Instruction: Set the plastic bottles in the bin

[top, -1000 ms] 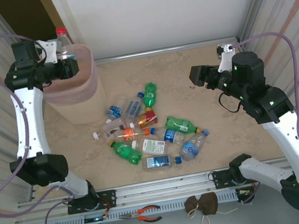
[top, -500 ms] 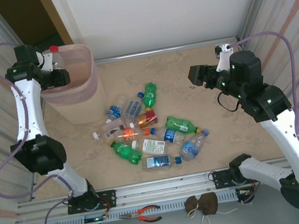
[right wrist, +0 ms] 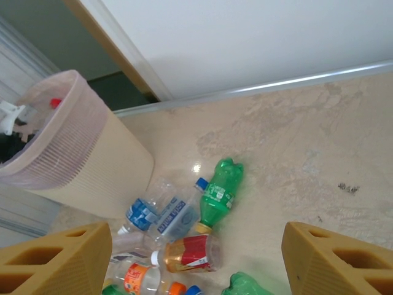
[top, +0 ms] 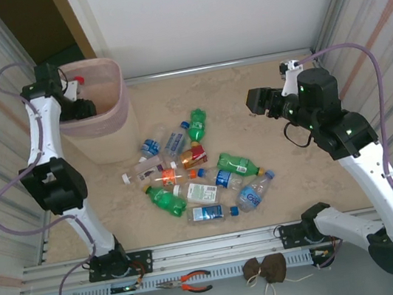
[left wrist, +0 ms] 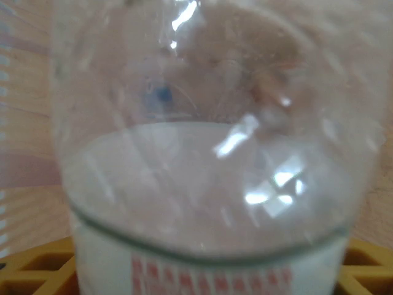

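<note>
The pale-pink bin point(top: 110, 127) stands at the far left. My left gripper point(top: 76, 105) reaches inside its rim, and a clear bottle with a red cap point(top: 79, 81) lies between its jaws. In the left wrist view that bottle point(left wrist: 202, 153), with a white red-lettered label, is blurred and spans the gap between the yellow fingers point(left wrist: 37, 267); I cannot tell whether they grip it. Several plastic bottles point(top: 193, 170) lie heaped mid-table, among them a green one point(right wrist: 220, 193). My right gripper point(top: 255, 101) hovers open to the right of the heap, with the bin point(right wrist: 92, 160) in its view.
Corrugated walls close in both sides and a white panel stands behind. A metal rail point(top: 219, 245) runs along the near edge, with orange-handled pliers point(top: 194, 281) and two brown pouches point(top: 265, 269) below it. Bare tabletop lies between the heap and the right arm.
The left arm has moved lower, and the red-capped bottle has dropped from above the bin's rim to inside it. The right arm has hardly moved.
</note>
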`<state>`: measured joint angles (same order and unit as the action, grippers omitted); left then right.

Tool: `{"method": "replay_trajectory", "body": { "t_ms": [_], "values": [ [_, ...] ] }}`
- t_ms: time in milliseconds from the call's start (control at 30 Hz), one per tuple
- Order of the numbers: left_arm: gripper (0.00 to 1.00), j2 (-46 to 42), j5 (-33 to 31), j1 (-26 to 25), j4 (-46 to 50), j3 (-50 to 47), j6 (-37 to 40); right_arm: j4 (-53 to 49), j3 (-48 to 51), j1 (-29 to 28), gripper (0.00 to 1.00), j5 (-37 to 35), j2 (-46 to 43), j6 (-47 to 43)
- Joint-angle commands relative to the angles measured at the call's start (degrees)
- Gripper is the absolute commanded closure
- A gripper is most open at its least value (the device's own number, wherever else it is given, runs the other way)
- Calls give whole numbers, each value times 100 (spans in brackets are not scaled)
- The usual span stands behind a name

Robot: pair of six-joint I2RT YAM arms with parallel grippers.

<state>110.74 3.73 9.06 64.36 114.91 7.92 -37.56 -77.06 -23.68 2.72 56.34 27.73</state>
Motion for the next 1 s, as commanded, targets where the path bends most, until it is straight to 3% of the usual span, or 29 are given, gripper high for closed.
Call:
{"method": "replay_trajectory", "body": {
  "t_ms": [0,400,700,967],
  "values": [
    [32,48,22,52,57,91,82,4,72,-53,28,-140,5,-121],
    [29,-334,580,52,-336,-303,-52,-549,43,-83,30,-126,307,92],
    [29,-928,1335,39,-781,-616,-225,-1298,48,-327,31,-217,584,81],
    [29,-1802,2108,7,-1599,-1348,-588,-1515,749,-395,31,-595,567,1106]
  ]
}}
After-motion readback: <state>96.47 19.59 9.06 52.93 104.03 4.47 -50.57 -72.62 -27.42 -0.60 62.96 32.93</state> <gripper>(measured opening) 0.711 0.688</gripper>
